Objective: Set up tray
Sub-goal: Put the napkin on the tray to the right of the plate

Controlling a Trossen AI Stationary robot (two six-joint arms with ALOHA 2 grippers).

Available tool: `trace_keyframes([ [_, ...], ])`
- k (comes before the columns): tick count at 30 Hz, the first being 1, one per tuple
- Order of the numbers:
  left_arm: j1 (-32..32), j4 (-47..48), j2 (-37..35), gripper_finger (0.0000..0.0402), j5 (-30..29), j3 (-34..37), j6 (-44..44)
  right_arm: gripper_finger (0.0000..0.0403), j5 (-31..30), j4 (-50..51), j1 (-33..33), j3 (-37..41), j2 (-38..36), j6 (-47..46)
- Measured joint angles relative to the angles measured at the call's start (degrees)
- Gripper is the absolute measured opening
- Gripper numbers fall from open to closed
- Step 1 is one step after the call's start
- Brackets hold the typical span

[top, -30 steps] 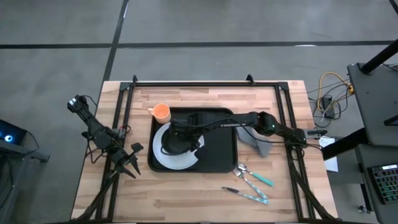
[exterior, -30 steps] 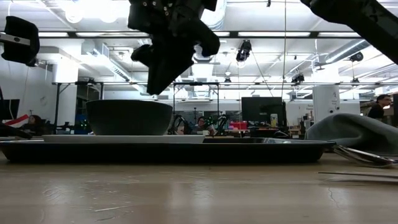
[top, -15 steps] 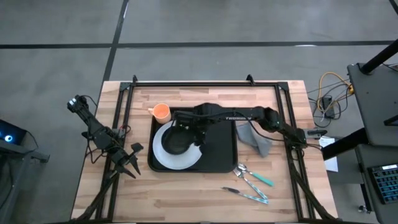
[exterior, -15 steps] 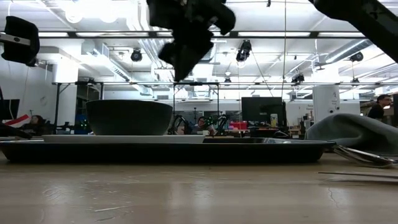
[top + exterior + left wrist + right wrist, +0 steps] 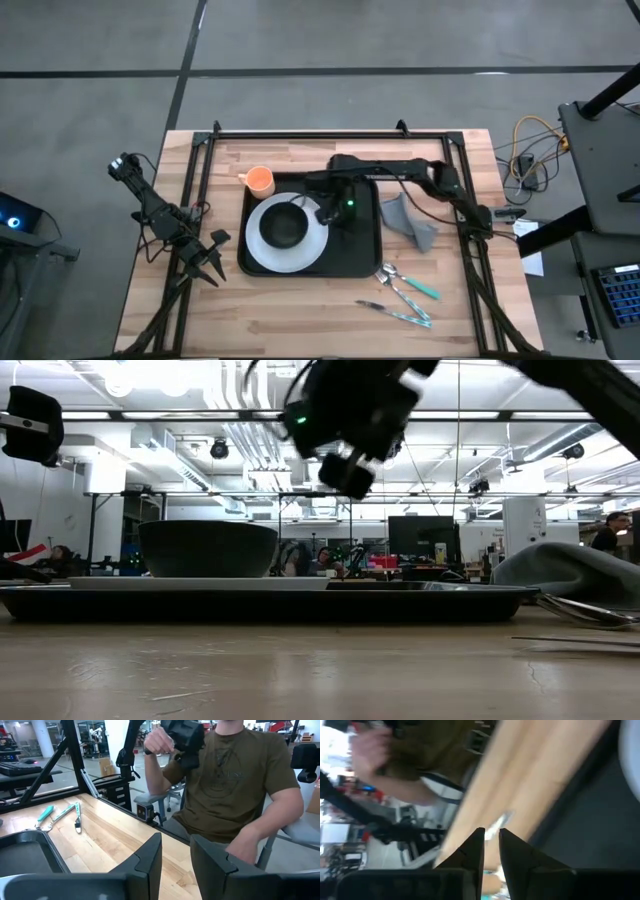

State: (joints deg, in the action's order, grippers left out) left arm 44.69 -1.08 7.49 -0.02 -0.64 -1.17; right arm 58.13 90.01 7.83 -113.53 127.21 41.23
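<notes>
The black tray [image 5: 355, 245] lies in the middle of the table. A white plate [image 5: 258, 245] rests on its left part, and a black bowl [image 5: 285, 228] stands on the plate; the low view shows the bowl [image 5: 208, 548] upright. My right gripper [image 5: 335, 212] hovers above the tray's bare right part, just right of the bowl, and sits high in the low view [image 5: 348, 472]. Its fingers are open by a narrow gap [image 5: 491, 837] and hold nothing. My left gripper [image 5: 207, 258] waits open near the table's left near corner [image 5: 175, 840].
An orange cup [image 5: 260, 180] stands in the tray's far left corner. A grey cloth [image 5: 408, 220] lies right of the tray. Cutlery with teal handles [image 5: 405, 290] lies near the right near corner. A person sits beyond the table [image 5: 235, 775].
My right gripper has moved from above the bowl toward the table's right, ending over the tray's bare part, rising a little and turning as it went. The bowl has stayed on the plate.
</notes>
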Motion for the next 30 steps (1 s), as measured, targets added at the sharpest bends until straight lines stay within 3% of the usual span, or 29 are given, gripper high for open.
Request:
trace_keyframes([
  [5,0.0,0.0,0.0,0.0084,0.0,0.0,0.0,0.0039,8.0,-1.3,0.1,13.9,-12.1,4.9],
  [9,0.0,0.0,0.0,0.0084,0.0,0.0,0.0,0.0027,12.4,-9.3,0.1,25.5,-24.9,4.6],
  [14,0.0,0.0,0.0,0.0084,0.0,0.0,0.0,0.0010,9.9,-28.5,0.1,39.6,-41.0,-11.4],
  [16,0.0,0.0,0.0,0.0084,0.0,0.0,0.0,0.0009,1.6,-37.5,0.0,44.7,-47.8,-22.0],
  [17,0.0,0.0,0.0,0.0084,0.0,0.0,0.0,0.0009,-5.4,-41.4,0.0,47.0,-51.3,-27.7],
  [22,0.0,0.0,0.0,0.0084,0.0,0.0,0.0,0.0009,-54.6,-42.7,-0.9,52.9,-66.7,-51.6],
  [24,0.0,0.0,0.0,0.0084,0.0,0.0,0.0,0.0009,-68.5,-42.0,-1.4,54.2,-72.5,-58.1],
  [26,0.0,0.0,0.0,0.0084,0.0,0.0,0.0,0.0009,-75.1,-42.3,-1.6,56.6,-77.4,-63.2],
  [30,0.0,0.0,0.0,0.0084,0.0,0.0,0.0,0.0009,-73.8,-42.4,-1.5,62.6,-83.6,-65.5],
])
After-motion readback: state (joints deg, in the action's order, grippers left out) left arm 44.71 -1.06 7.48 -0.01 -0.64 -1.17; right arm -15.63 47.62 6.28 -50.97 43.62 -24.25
